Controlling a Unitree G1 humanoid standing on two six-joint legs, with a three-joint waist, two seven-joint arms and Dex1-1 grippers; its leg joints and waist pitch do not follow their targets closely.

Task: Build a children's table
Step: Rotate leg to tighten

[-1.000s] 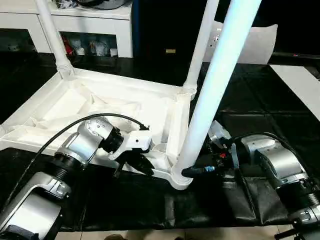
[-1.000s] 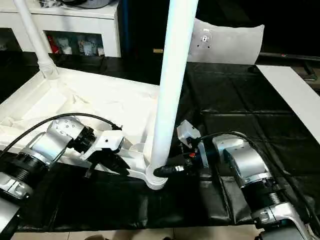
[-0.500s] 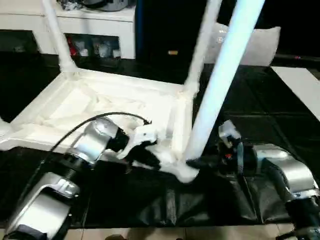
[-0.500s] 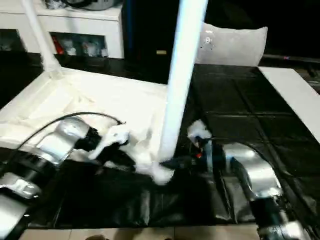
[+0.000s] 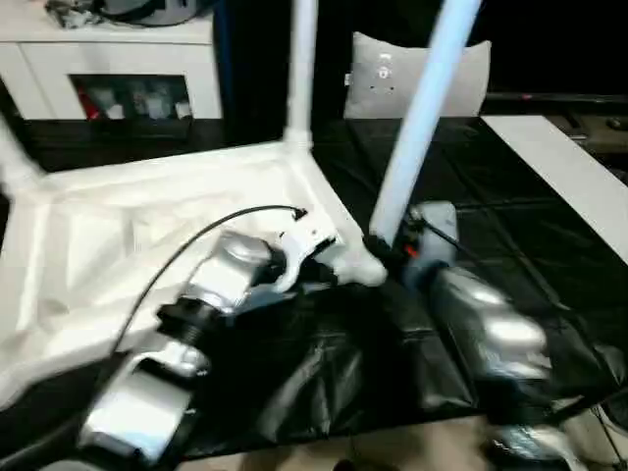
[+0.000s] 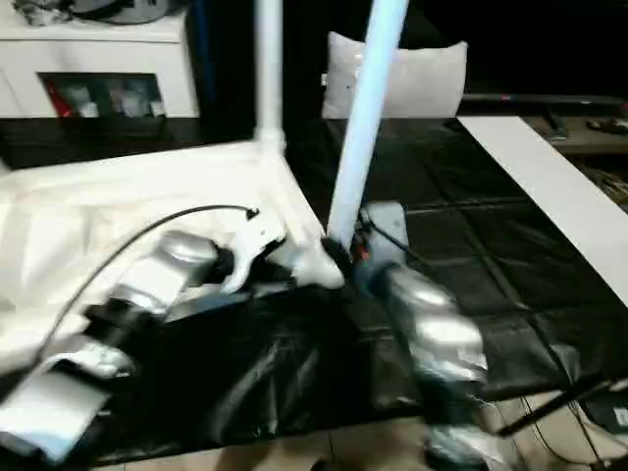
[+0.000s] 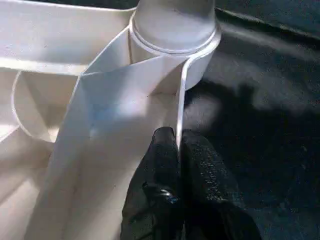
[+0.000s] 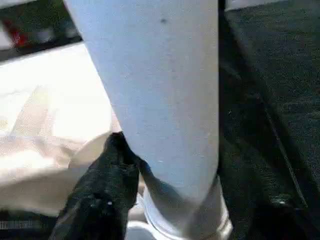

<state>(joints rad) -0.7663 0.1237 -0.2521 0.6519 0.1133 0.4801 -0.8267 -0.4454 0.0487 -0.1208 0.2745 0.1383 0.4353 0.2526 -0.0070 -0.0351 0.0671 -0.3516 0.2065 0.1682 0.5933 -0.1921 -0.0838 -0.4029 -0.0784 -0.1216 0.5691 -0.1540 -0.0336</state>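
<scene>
Three legs stand up from the upturned white table top (image 5: 118,235) on the black surface (image 5: 510,235), the near-corner leg (image 5: 417,128) seated in its round socket (image 7: 175,35). Left fingers (image 7: 172,190) are pinched closed on the top's thin rim beside that socket, while the right fingers (image 8: 107,190) clasp the leg's base. Behind lies a white-grey cushion (image 5: 417,74).

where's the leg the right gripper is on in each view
Left eye view: the near leg slants from top right down to centre.
Right eye view: the same leg, centre, rising to the top edge.
Left wrist view: its base, top centre.
Right wrist view: a wide tube, centre.
Shared landmark: the corner socket holding it.
</scene>
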